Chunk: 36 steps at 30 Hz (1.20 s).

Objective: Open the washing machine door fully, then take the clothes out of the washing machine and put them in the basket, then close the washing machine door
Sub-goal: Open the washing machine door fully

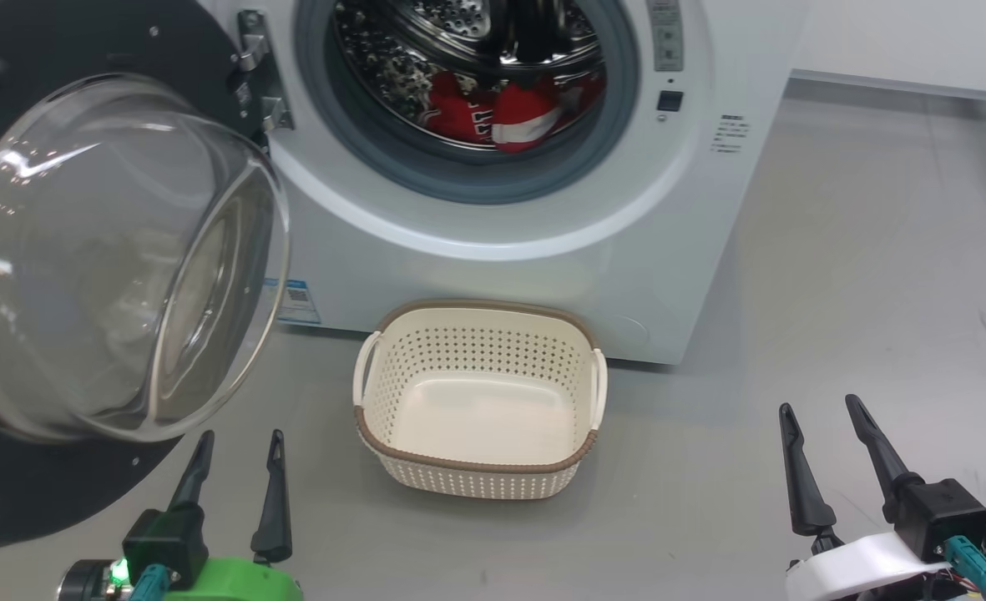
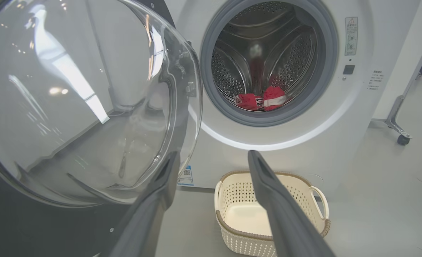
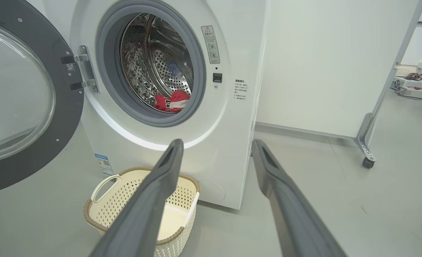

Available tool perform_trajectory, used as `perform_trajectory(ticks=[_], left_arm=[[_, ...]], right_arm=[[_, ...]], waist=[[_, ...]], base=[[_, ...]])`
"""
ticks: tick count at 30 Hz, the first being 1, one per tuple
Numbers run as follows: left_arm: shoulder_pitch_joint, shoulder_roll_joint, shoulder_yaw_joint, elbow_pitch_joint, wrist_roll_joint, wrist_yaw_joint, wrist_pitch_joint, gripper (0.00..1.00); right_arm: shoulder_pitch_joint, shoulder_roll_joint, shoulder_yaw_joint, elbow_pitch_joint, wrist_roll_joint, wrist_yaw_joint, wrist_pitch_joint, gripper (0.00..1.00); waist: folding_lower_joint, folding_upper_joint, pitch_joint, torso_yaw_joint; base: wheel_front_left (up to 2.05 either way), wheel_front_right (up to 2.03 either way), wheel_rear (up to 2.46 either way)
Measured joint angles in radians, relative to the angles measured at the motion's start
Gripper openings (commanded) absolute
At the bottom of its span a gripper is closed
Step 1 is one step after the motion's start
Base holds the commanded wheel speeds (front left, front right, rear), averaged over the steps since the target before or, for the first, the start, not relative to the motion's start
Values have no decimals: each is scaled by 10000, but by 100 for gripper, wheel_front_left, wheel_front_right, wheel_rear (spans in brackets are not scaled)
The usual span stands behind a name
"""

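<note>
The washing machine (image 1: pixel 543 275) (image 2: pixel 303 150) (image 3: pixel 232 150) stands ahead with its door (image 1: pixel 108 259) (image 2: pixel 71 107) (image 3: pixel 14 103) swung wide to the left, the glass bowl bulging toward me. Red clothes (image 1: pixel 501 113) (image 2: pixel 262 101) (image 3: pixel 170 101) with white trim lie in the bottom of the steel drum. The cream basket (image 1: pixel 392 455) (image 2: pixel 228 232) (image 3: pixel 100 221) sits empty on the floor in front of the machine. My left gripper (image 1: pixel 238 446) (image 2: pixel 211 159) is open near the door's lower edge, holding nothing. My right gripper (image 1: pixel 822 409) (image 3: pixel 216 146) is open at the lower right, empty.
Grey floor stretches to the right of the machine. A white partition panel (image 3: pixel 332 64) on a castor foot (image 3: pixel 368 162) (image 2: pixel 403 139) stands right of the machine. Boxes and cables (image 3: pixel 411 82) lie far right.
</note>
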<state>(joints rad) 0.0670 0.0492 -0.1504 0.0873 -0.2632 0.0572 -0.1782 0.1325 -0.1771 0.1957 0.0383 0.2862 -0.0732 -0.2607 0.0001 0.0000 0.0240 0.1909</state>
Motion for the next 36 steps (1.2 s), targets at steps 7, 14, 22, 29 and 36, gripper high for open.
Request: perform_trajectory(ticks=[7, 14, 22, 29, 36], left_arm=[[157, 0, -94, -117, 63, 148, 236, 100], [161, 0, -119, -276, 171, 276, 412, 100], [170, -2, -267, -274, 203, 349, 594, 100], [207, -2, -372, -288, 203, 380, 736, 100], [225, -2, -437, -337, 351, 433, 817, 100]], right_arm=[[5, 52, 0, 86, -2, -8, 0, 100], [11, 65, -186, 121, 0, -86, 0, 100], [143, 63, -426, 125, 0, -102, 0, 100], [169, 65, -443, 119, 0, -102, 0, 100], [199, 111, -399, 121, 0, -100, 0, 100]], waist=[[0, 0, -46, -719], [0, 0, -28, -1402], [0, 0, -93, -1765], [-1, 0, -138, -1770], [-1, 0, -188, -1729]], base=[[0, 0, 0], [0, 0, 0], [0, 0, 0], [0, 0, 0], [0, 0, 0]])
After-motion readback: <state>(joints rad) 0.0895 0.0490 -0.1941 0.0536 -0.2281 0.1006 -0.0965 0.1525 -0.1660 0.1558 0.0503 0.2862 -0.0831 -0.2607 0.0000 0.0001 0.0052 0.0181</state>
